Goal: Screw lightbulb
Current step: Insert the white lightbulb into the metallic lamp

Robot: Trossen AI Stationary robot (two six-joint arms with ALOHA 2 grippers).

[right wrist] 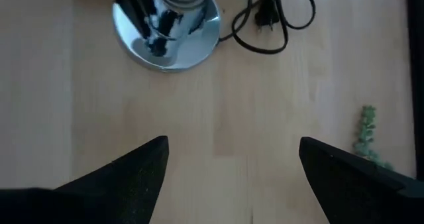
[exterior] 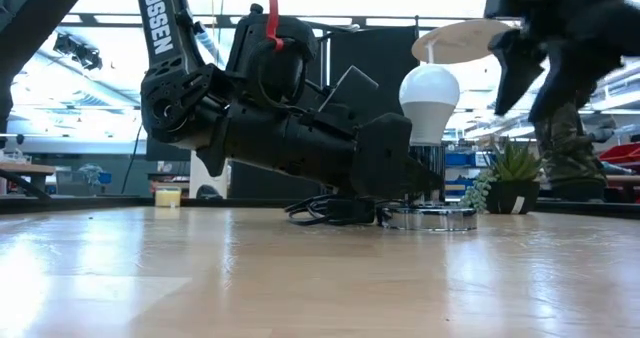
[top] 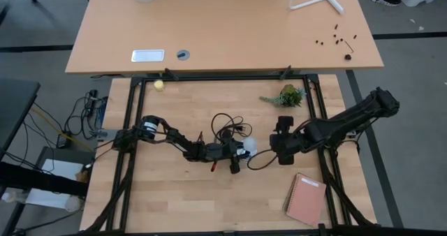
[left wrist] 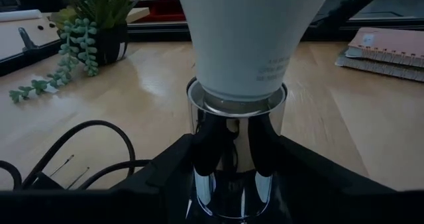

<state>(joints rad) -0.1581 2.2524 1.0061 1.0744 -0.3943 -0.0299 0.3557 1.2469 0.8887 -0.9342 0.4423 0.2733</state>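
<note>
The white lightbulb (exterior: 430, 96) stands upright with its base in the top of a chrome socket (left wrist: 235, 128). The socket rises from a round silver disc (right wrist: 165, 32) that lies flat on the table. My left gripper (top: 236, 156) reaches in level from the table's left and is shut on the socket below the bulb. My right gripper (right wrist: 232, 168) hangs open above the table to the right of the bulb (top: 248, 146). It points down at a slant and holds nothing. My left gripper pinches the socket's upright chrome stem (left wrist: 199, 151) between its two fingers, one on each side, just under the bulb's neck. The fingers come level from the table's left. The socket stays upright with its disc base (exterior: 432, 218) on the table.
A black cord (top: 227, 128) lies coiled behind the socket. A small potted plant (top: 286, 96) stands at the back right, a pink notebook (top: 306, 200) at the near right, and a small yellowish jar (top: 159, 85) at the far left. Black frame rails (top: 129, 145) border the table.
</note>
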